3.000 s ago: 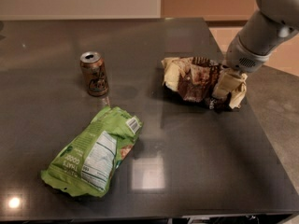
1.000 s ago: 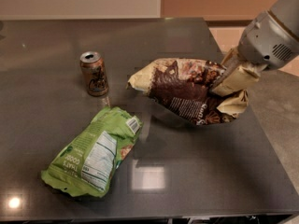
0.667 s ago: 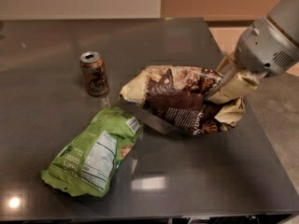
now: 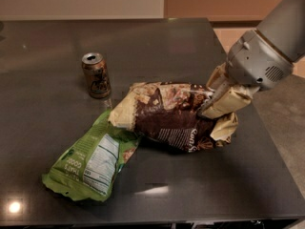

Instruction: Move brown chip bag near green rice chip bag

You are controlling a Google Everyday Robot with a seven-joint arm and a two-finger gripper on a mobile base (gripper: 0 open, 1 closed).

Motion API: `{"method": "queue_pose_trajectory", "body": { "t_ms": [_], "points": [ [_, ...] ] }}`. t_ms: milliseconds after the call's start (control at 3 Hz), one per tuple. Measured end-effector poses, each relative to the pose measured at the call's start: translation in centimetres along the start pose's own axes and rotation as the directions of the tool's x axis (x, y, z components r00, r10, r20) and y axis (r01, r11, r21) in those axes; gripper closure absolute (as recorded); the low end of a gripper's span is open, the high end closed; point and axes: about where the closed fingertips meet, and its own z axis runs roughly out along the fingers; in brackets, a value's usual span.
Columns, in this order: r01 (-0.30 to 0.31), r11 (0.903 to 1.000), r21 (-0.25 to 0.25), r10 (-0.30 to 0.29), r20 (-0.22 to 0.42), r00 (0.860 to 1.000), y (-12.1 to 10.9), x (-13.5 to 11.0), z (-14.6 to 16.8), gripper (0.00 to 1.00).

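The brown chip bag (image 4: 171, 116), dark brown and cream with white script, hangs tilted just above the dark table. My gripper (image 4: 215, 104) is partly open around its right end, with the grey arm reaching in from the upper right. The bag's left cream end overlaps the upper right corner of the green rice chip bag (image 4: 90, 161), which lies flat at the front left with its nutrition panel up.
A small brown soda can (image 4: 96, 75) stands upright behind the green bag, left of the brown bag. The dark table (image 4: 200, 190) ends near the bottom of the view and at the right, where the floor shows.
My gripper has carried the brown chip bag leftward and toward the front, from the table's right side to the green bag, whose corner it now overlaps. The can and green bag have not moved.
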Motion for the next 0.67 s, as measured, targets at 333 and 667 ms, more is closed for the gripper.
{"method": "queue_pose_trajectory", "body": {
  "t_ms": [333,667],
  "points": [
    [0.002,0.9999,0.011,-0.002,0.002,1.000,-0.24,-0.20,0.02,0.12],
    [0.004,0.9998,0.018,-0.005,0.004,1.000,-0.41,-0.39,0.06,0.00]
  ]
}}
